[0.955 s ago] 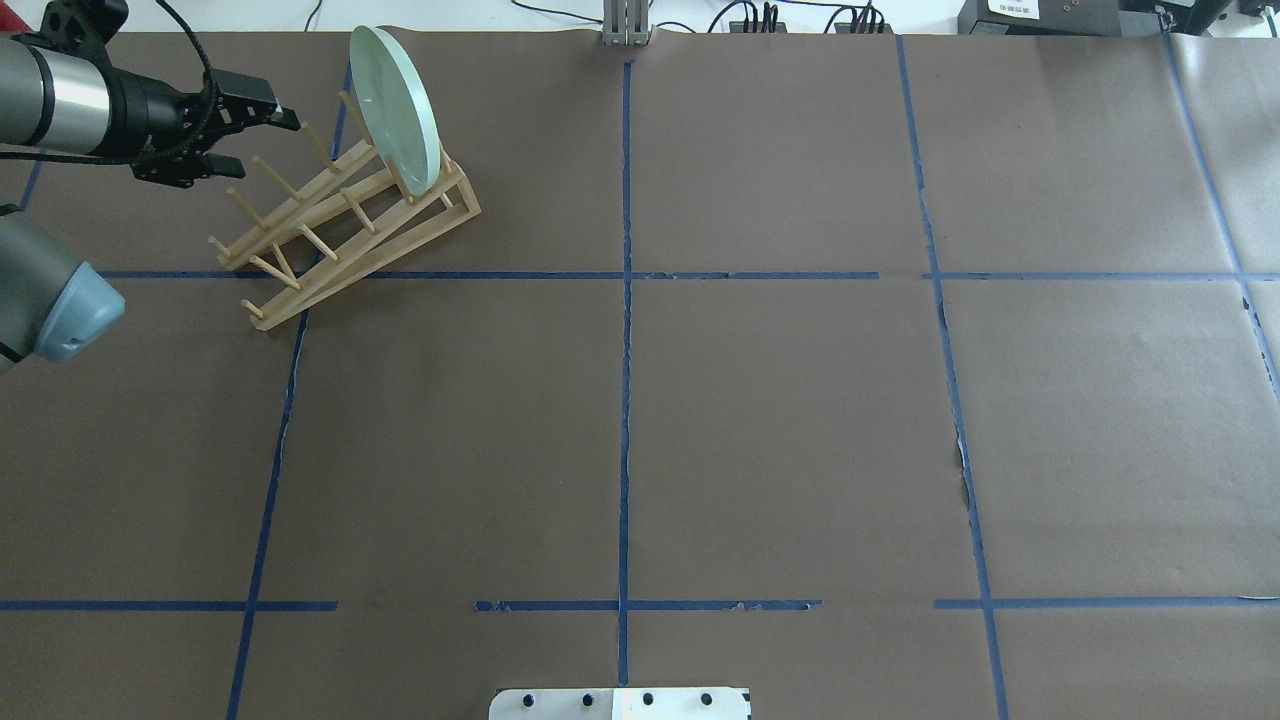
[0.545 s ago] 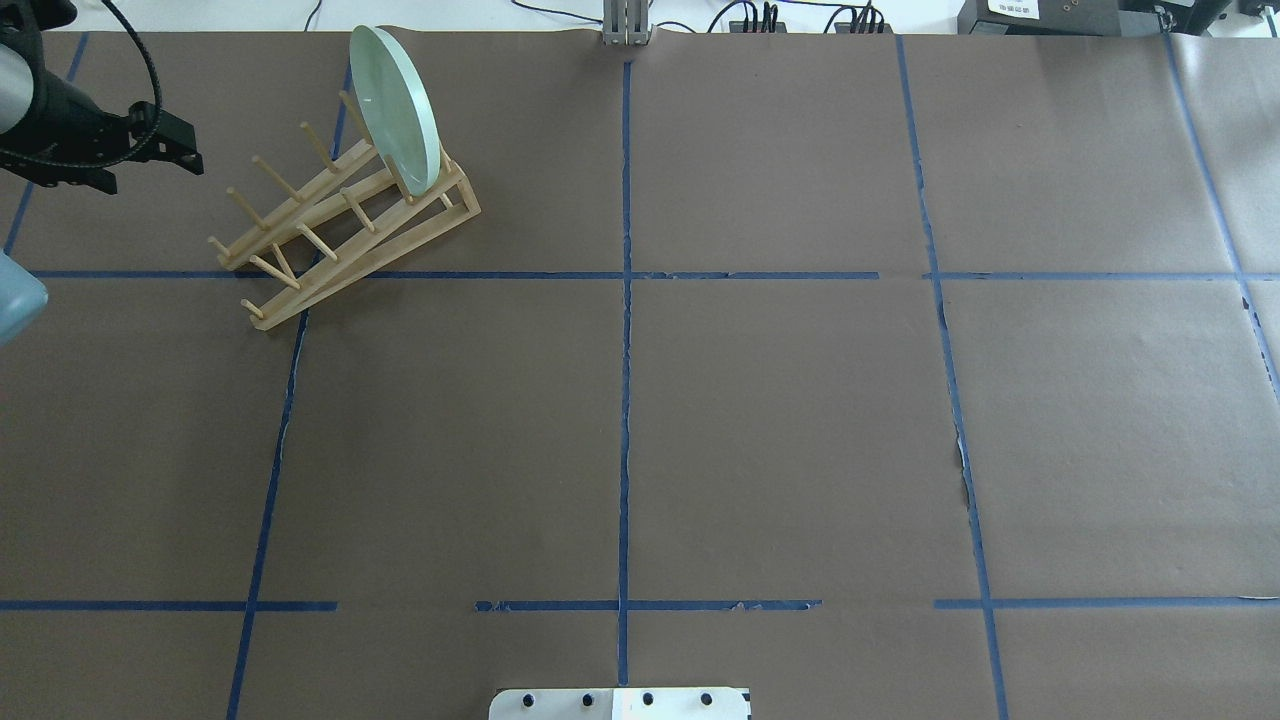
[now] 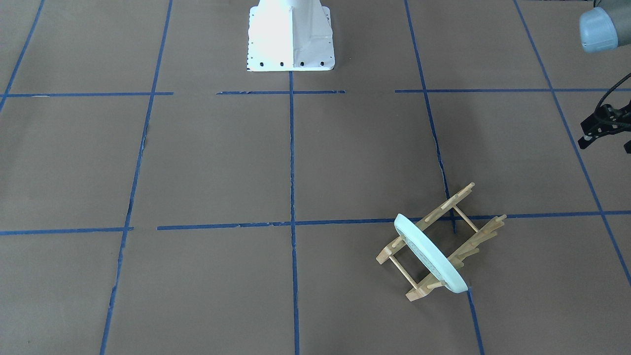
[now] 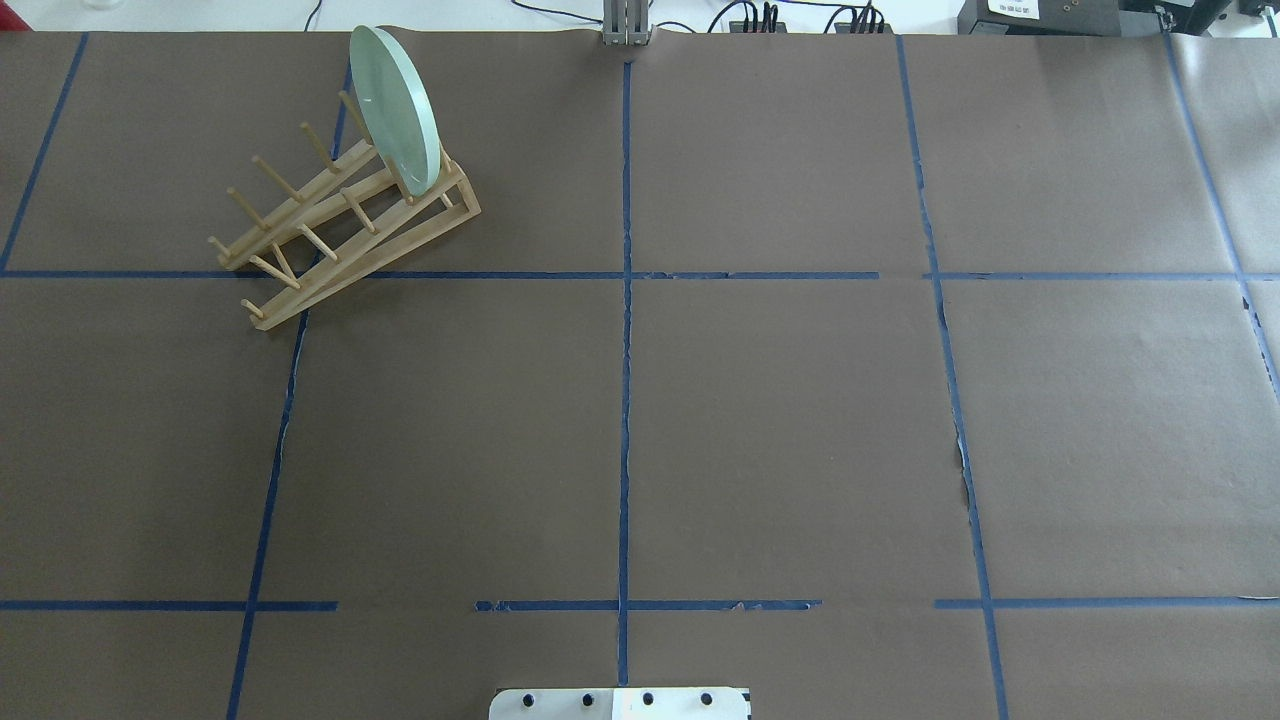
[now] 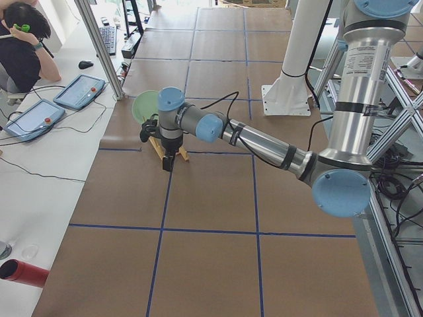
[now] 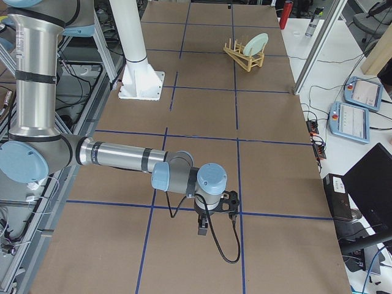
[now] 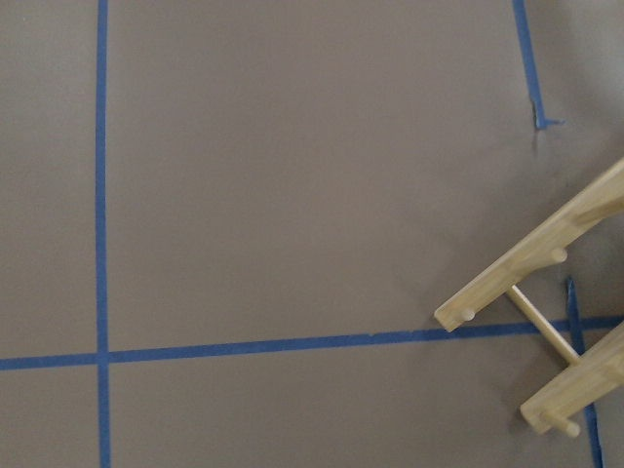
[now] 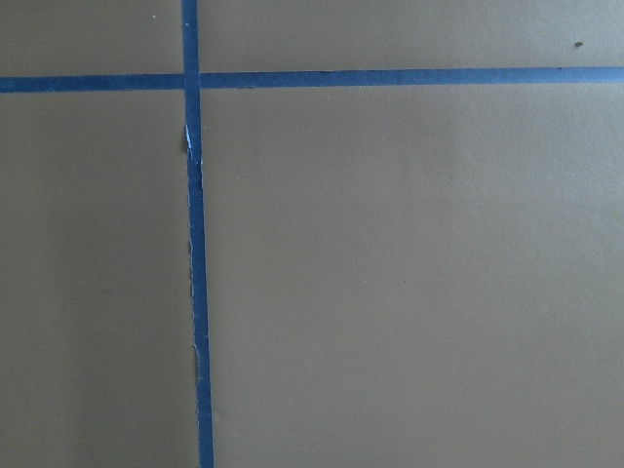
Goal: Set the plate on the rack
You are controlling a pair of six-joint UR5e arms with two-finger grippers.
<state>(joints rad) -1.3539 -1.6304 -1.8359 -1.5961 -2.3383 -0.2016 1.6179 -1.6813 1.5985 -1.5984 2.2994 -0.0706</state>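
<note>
The pale mint-green plate (image 4: 395, 110) stands on edge between the pegs at the far end of the light wooden rack (image 4: 340, 225), at the table's far left. Both also show in the front view, the plate (image 3: 429, 256) leaning in the rack (image 3: 473, 231). My left gripper (image 3: 606, 144) is at that view's right edge, well apart from the rack, its fingers spread and empty. The left wrist view shows only the rack's end (image 7: 526, 283). My right gripper (image 6: 203, 229) hangs over bare table far from the rack; it is open.
Brown paper with blue tape lines (image 4: 625, 300) covers the table. The white robot base (image 3: 291, 34) stands at the near edge. Cables and boxes (image 4: 800, 15) line the far edge. A person sits at a side desk with tablets (image 5: 79, 89).
My left arm has drawn back to the left and left the overhead view. The plate and rack have not moved.
</note>
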